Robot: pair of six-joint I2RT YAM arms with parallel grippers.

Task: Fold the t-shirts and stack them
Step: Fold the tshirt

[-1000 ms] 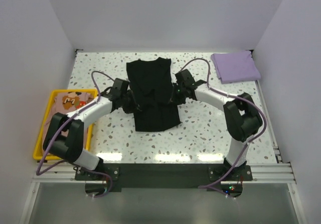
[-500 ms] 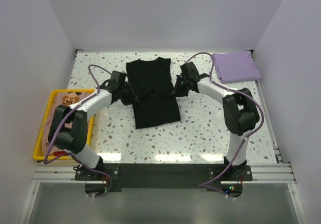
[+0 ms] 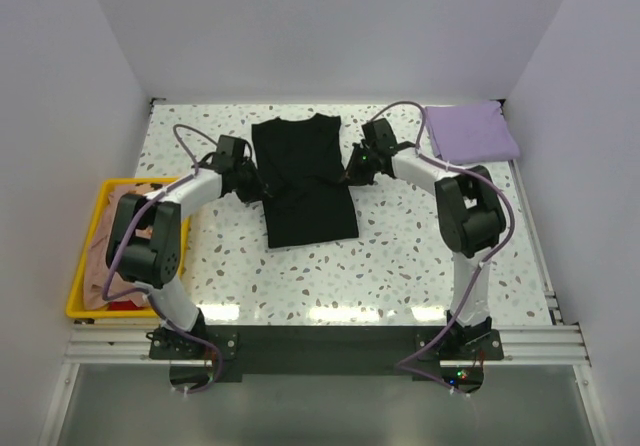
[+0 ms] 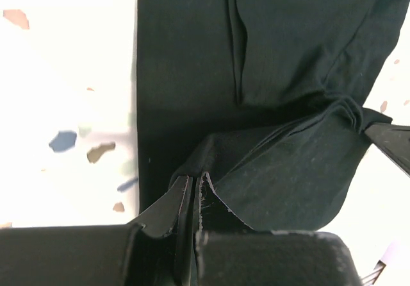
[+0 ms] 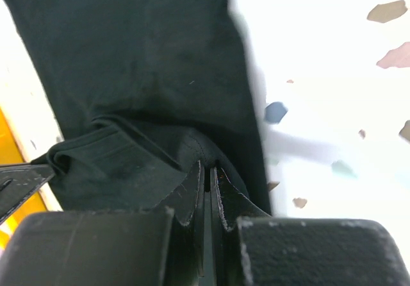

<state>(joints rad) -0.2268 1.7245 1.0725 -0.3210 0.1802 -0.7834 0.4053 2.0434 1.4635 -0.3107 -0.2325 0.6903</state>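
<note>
- Toward the far middle of the white speckled table (image 3: 400, 256), the large plain black cloth t-shirt (image 3: 305, 206) lay as a long narrow rectangle, its collar end away from the arm bases.
- At the shirt's left edge, about halfway along it, the left gripper (image 4: 192, 186) was clenched on a raised fold of the black cloth, fingers pressed together with fabric pinched between them.
- At the opposite edge, the right gripper (image 5: 206, 170) was likewise clamped tight on a pinch of the same shirt, pulling it up into a ridge above the flat layer beneath.
- Between the two grips, the lifted cloth ran across the shirt as a creased, gathered band.
- Near the table's far right corner, the plain lavender-purple t-shirt (image 3: 470, 133) sat folded into a flat square, well apart from the black one.
- Against the table's left edge, the yellow plastic tray (image 3: 75, 286) held the crumpled peach-tan t-shirt (image 3: 97, 271), partly hidden under the left arm's elbow.
</note>
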